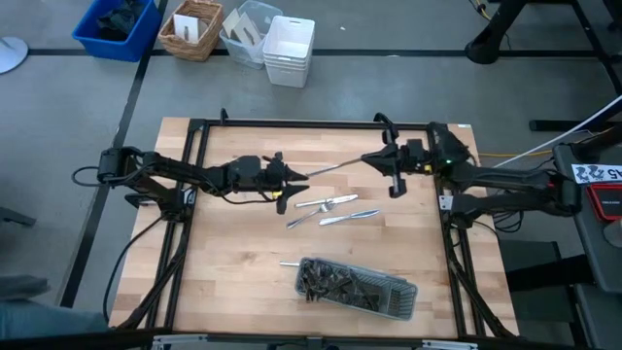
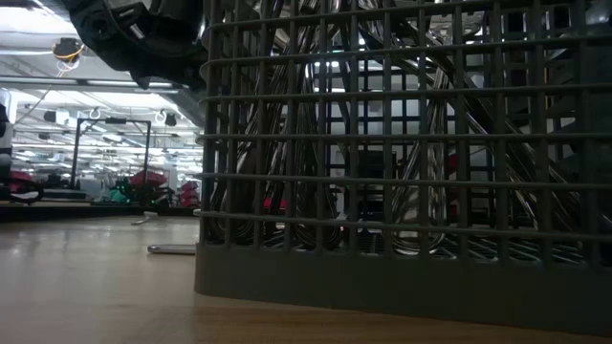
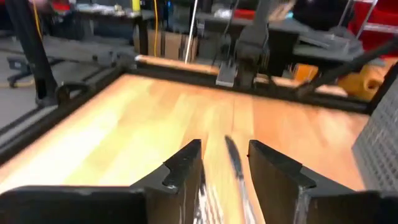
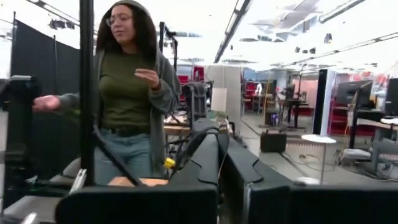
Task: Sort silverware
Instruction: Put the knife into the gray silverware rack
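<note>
A slim piece of silverware (image 1: 330, 169) is in the gap between my two grippers over the far half of the wooden table (image 1: 243, 292). My right gripper (image 1: 372, 158) (image 4: 222, 155) is shut on its right end. My left gripper (image 1: 290, 181) (image 3: 225, 155) is open; whether its fingers touch the piece's other end I cannot tell. Three more pieces (image 1: 326, 206) lie flat on the table's middle. The grey mesh tray (image 1: 400, 303) (image 2: 402, 277) near the front edge holds several pieces. My right gripper holds the piece of silverware by its right end (image 1: 362, 161), pinched between the two shut fingers. The fingers come about level from the table's right, roughly in line with the piece. The piece reaches out toward my left gripper, clear of the table.
One piece (image 1: 289, 262) (image 2: 172, 249) lies by the tray's left end. A black frame (image 1: 292, 124) borders the table. Beyond the far edge stand a blue bin (image 1: 97, 34), a basket (image 1: 191, 29) and a white bin (image 1: 289, 49). A person (image 4: 127, 93) stands off the table's front left corner.
</note>
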